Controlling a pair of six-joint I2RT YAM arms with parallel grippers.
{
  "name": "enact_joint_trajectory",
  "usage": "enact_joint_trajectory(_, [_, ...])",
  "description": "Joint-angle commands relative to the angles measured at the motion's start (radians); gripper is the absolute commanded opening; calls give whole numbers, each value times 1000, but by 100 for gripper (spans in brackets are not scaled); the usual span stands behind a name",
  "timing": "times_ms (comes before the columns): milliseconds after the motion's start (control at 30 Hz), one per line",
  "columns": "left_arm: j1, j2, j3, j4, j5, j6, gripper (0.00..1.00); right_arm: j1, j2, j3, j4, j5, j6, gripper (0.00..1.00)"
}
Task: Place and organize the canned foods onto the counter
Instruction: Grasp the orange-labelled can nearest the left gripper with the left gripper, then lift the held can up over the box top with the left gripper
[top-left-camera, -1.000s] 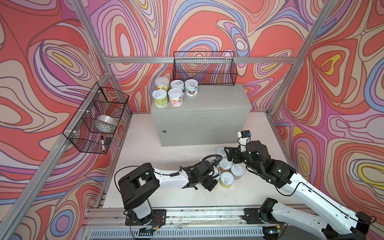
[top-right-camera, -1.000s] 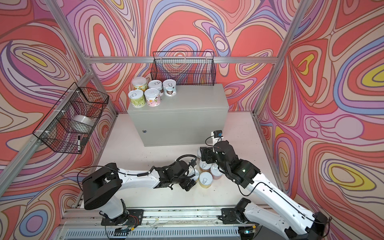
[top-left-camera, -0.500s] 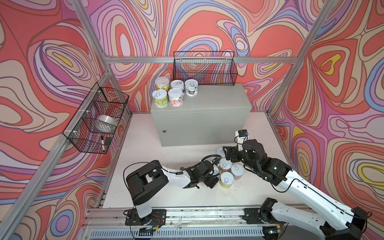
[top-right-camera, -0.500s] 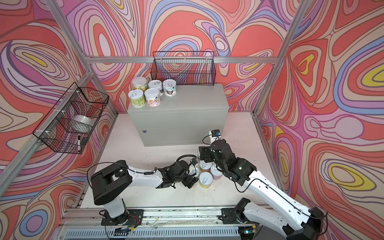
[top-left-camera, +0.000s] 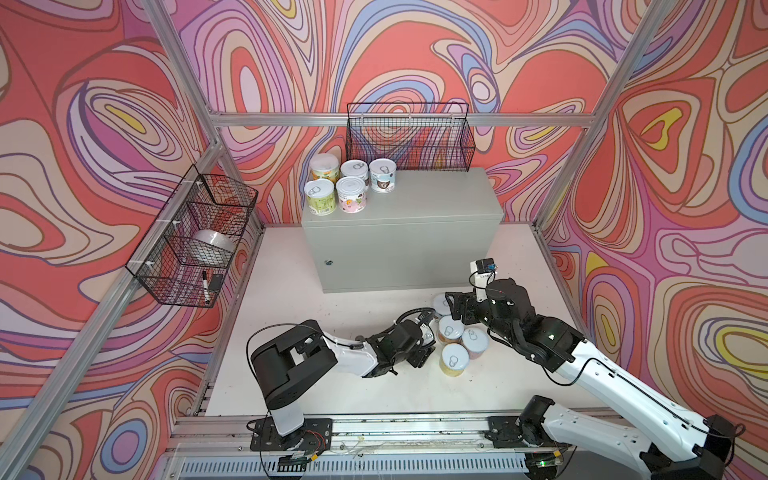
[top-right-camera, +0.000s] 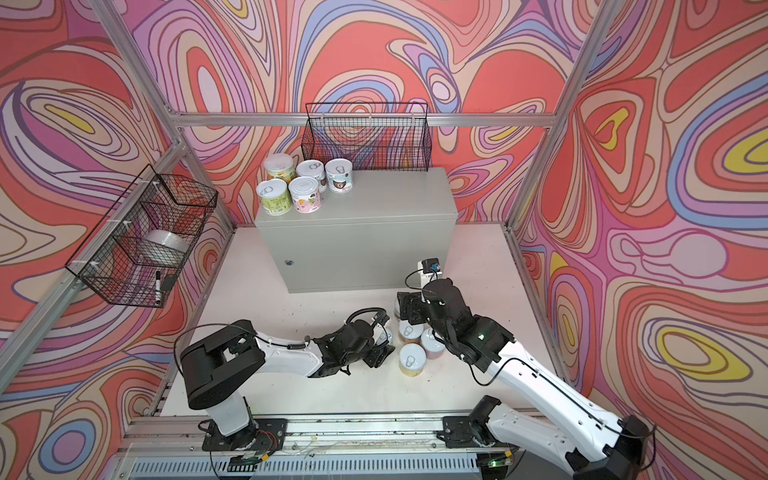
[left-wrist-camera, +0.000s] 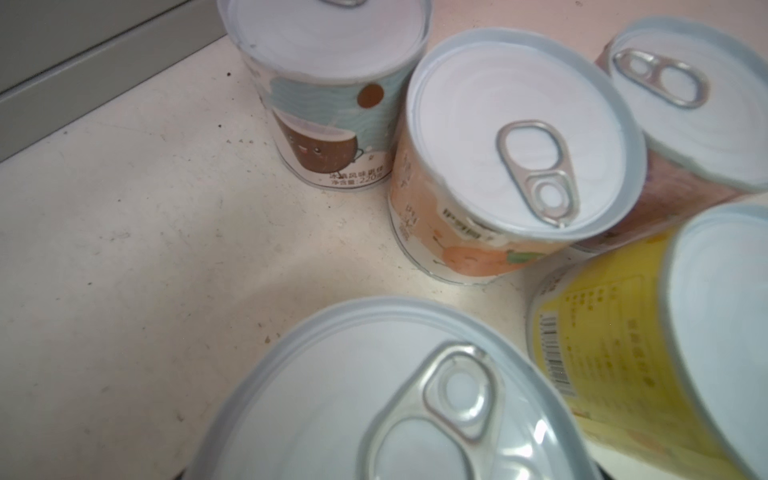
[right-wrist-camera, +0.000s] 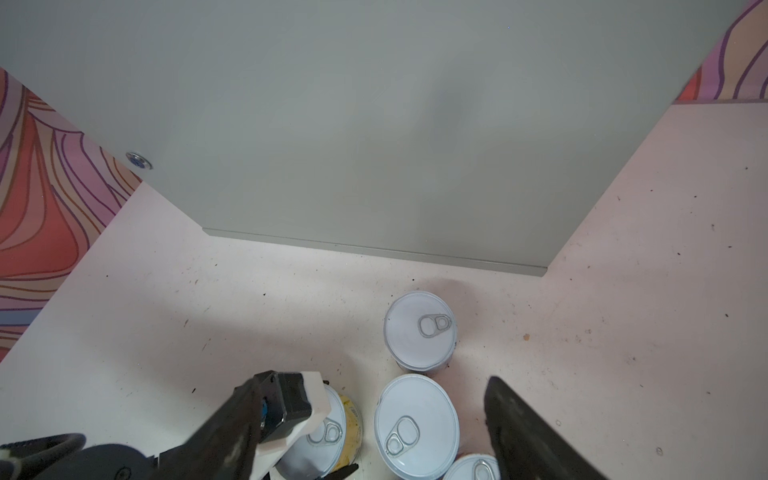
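Canned foods (top-left-camera: 451, 332) beneath both low-reaching arms: right pincer (top-left-camera: 456, 308) apart, left pincer (top-left-camera: 428, 343) unclear.

On the counter (top-left-camera: 440, 195), five tins (top-left-camera: 347, 185) crowd the far-left corner. The rest of its top lies bare to me, with a wire basket (top-left-camera: 409, 137) hanging just above the far edge. Below, the loose tins (top-left-camera: 455, 345) stand tightly clustered between my left arm (top-left-camera: 349, 361) and my right arm (top-left-camera: 523, 328). Open table (top-left-camera: 291, 307) stretches left.
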Motion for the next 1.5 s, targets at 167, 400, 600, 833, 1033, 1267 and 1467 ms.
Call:
enact_joint_trajectory(167, [5, -220, -10, -155, -56, 21, 0, 3, -56, -10, 0, 13, 22, 86])
enact_joint_trajectory(400, [4, -542, 98, -544, -63, 2, 0, 2, -58, 5, 29, 40, 58, 85])
enact_joint_trajectory(600, [7, -657, 416, -875, -183, 38, 0, 2, -49, 34, 25, 71, 65, 85])
enact_joint_trajectory(833, [88, -519, 813, -976, -237, 130, 0, 1, 7, 91, 47, 82, 48, 85])
enact_joint_trajectory(1033, [252, -310, 1123, -996, -116, 148, 0, 1, 47, 160, 68, 92, 22, 85])
enact_joint_trajectory(1267, [356, -55, 1410, -1049, -72, 127, 0, 0, 98, 258, 100, 97, -30, 85])
enact_joint_trajectory(1467, [424, 39, 1467, -1019, -53, 86, 0, -1, 140, 330, 121, 92, -56, 85])
